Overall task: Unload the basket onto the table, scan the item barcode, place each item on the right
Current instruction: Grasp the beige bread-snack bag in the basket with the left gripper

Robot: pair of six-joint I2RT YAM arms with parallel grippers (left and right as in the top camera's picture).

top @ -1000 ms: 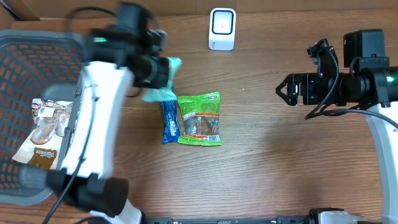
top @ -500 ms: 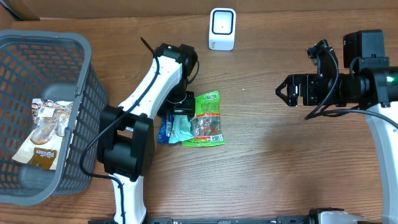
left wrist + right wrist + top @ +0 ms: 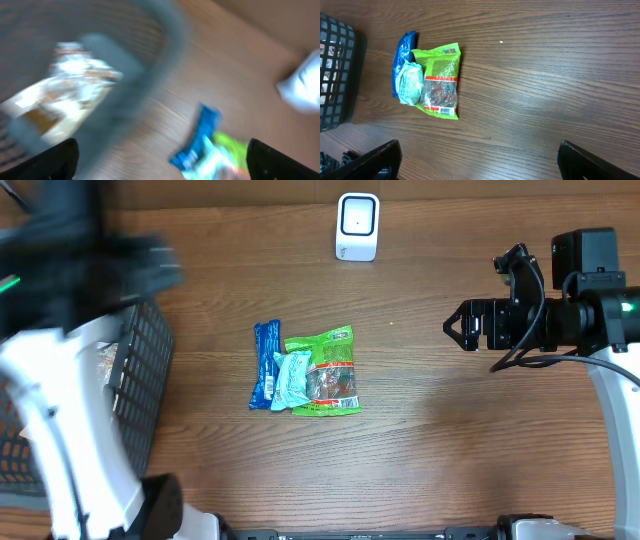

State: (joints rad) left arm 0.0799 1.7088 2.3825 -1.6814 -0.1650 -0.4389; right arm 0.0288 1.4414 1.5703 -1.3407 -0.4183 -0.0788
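Three snack packets lie together mid-table: a blue one [image 3: 266, 363], a small teal one [image 3: 291, 378] resting on it, and a green one [image 3: 330, 375]. The white scanner [image 3: 357, 225] stands at the far edge. My left arm is a blur over the basket at the left. Its gripper [image 3: 160, 167] is open and empty, and its view shows the blue packet [image 3: 200, 140] and the green packet [image 3: 232, 145] smeared. My right gripper [image 3: 455, 325] hangs open and empty at the right, well away from the packets [image 3: 442, 82].
A grey mesh basket [image 3: 140, 370] stands at the left edge with a tan snack bag [image 3: 70, 95] inside. In the right wrist view the basket's corner [image 3: 337, 75] shows just left of the blue packet [image 3: 402, 52].
My left gripper opened and let go of the teal packet, which now lies on the pile. The left arm then swung fast to the left over the basket. The right arm stayed still.
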